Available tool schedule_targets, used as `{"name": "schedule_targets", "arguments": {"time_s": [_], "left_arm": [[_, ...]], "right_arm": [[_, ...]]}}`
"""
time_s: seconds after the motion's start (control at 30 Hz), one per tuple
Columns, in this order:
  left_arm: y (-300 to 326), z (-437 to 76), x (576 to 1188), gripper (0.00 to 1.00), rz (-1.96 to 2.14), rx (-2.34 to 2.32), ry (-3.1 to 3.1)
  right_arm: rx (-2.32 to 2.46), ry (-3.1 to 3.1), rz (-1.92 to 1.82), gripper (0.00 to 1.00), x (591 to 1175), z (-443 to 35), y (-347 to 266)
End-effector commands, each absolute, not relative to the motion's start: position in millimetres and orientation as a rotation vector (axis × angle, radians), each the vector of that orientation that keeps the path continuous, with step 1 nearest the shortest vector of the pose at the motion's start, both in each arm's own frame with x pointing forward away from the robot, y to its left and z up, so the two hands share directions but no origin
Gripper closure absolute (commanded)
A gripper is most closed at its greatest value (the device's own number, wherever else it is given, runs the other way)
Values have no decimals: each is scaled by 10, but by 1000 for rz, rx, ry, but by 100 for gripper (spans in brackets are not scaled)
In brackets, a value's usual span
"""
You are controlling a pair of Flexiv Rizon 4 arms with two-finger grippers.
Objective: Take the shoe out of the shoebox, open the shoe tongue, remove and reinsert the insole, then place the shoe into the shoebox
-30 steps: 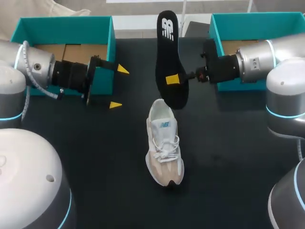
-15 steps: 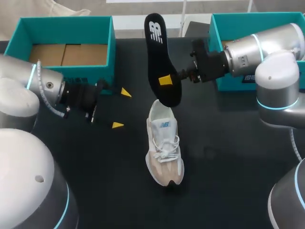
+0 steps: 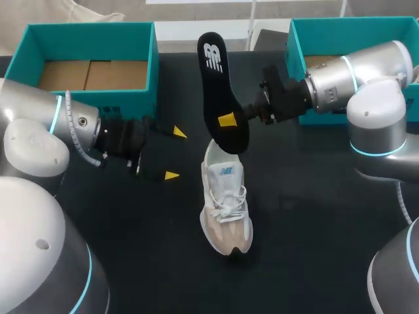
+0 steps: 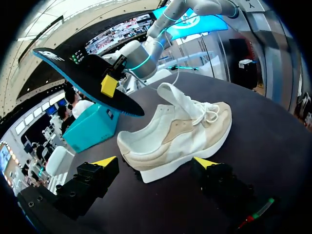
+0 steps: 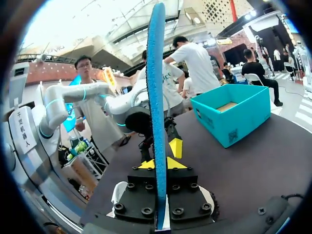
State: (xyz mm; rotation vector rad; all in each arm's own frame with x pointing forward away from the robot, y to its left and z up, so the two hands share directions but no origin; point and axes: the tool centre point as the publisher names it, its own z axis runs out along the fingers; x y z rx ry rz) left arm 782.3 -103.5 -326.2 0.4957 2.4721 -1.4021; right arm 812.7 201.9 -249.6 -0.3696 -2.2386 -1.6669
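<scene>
Nearest me on the black table [image 3: 314, 229] the shoe [image 3: 226, 203] stands on its sole, white and beige, laces tied, toe toward me and heel pointing away. It is outside both boxes, out in the middle of the table. Off the heel's left side hangs my left gripper [image 3: 175, 154], fingers spread wide with nothing between them. From its wrist camera the shoe lies just ahead of the tips, side-on, with neither tip touching it. Above the heel opening my right gripper [image 3: 228, 120] is clamped on the insole [image 3: 221, 91], one yellow tip pressed on each face. The insole is black and tilted, its lower end just over the shoe's collar and its upper end leaning away from me. The left wrist camera shows a gap between insole and shoe. At the far edge sit two teal boxes. The left box [image 3: 88, 39] is open with a brown floor showing, and the right box [image 3: 340, 26] is partly behind my right arm.
</scene>
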Motion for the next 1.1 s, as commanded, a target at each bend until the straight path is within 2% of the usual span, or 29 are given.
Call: {"name": "schedule_targets", "arguments": {"time_s": [0.03,1.1], "left_arm": [[-1092,-3258,7824,0,-1382,486,2506],[-1393,-3405,7885,0,-1266,329,2655]], "right_arm": [[-367,-2213,-1698,100,8134,-2629,2065],[-362,-2097,-1786,100,8097,-3128,2263]]}}
